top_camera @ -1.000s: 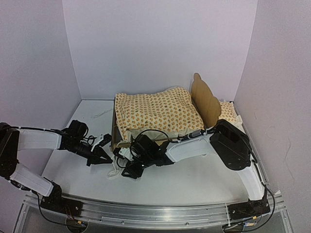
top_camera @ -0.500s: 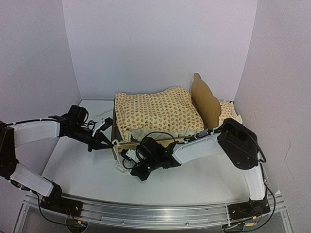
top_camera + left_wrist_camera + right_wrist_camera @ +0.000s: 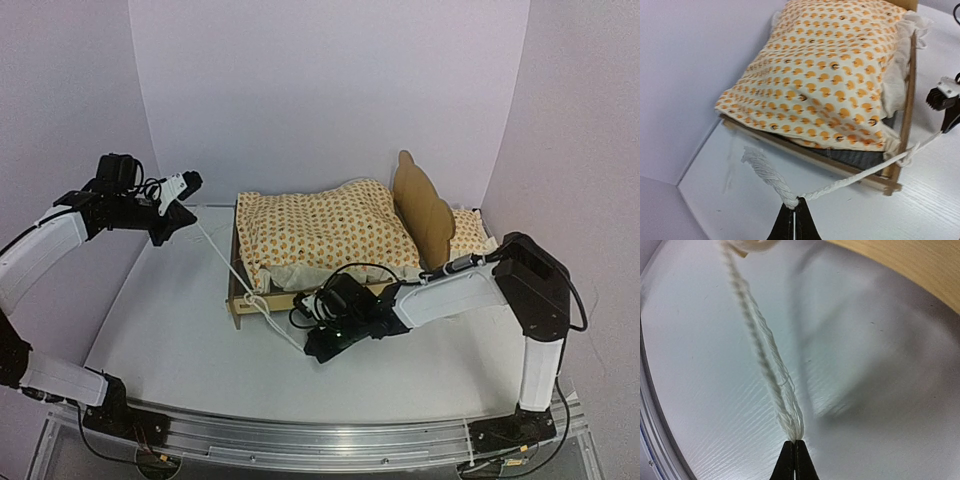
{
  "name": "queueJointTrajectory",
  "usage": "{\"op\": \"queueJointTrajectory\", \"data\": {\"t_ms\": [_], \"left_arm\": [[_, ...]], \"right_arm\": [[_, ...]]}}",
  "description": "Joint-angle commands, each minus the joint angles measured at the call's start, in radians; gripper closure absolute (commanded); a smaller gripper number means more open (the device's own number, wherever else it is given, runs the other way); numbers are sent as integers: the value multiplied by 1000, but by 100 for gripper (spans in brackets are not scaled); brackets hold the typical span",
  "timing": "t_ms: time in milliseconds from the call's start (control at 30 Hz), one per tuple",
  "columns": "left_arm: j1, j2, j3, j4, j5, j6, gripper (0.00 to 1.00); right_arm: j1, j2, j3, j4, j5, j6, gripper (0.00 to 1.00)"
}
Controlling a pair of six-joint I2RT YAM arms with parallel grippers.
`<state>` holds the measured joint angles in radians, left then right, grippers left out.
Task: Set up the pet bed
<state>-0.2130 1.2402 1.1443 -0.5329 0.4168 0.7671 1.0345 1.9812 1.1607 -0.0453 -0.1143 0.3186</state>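
Top external: raised left end effector (image 3: 188,216) and low right end effector (image 3: 309,352) each pinch rope (image 3: 222,258) at pet bed (image 3: 233,302).

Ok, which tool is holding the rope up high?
The left tool, high above the table; the right tool grips the rope low down.

Bed (image 3: 422,210): pale plywood, matt, faint grain, raw-looking edges.
Base (image 3: 855,157): dark grey cloth, dull.
Cushion (image 3: 830,70): soft woven cloth, orange print on cream, matt; thin white ruffle at edge.
Rope (image 3: 762,352): white twisted cord, fibrous, rough, frayed at ends.
Worktop (image 3: 880,365): white, smooth, slight sheen, fine ripple texture.
Fingers (image 3: 788,460): black, matt, plastic-looking.
Arm shells (image 3: 450,295): white plastic, semi-gloss.
Rail (image 3: 300,440): bare metal, brushed shine.
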Motion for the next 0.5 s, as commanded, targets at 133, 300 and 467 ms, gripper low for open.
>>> {"op": "queueJointTrajectory", "data": {"t_ms": [133,300,467], "left_arm": [[45,-36,117,31,-239,300,100],[49,-55,169,-7,-245,342,100],[50,-87,137,-41,-234,315,100]], "right_arm": [[-57,85,76,-15,-61,112,100],[-82,81,-30,-14,-77,163,100],[-83,73,-64,-14,-84,180,100]]}}
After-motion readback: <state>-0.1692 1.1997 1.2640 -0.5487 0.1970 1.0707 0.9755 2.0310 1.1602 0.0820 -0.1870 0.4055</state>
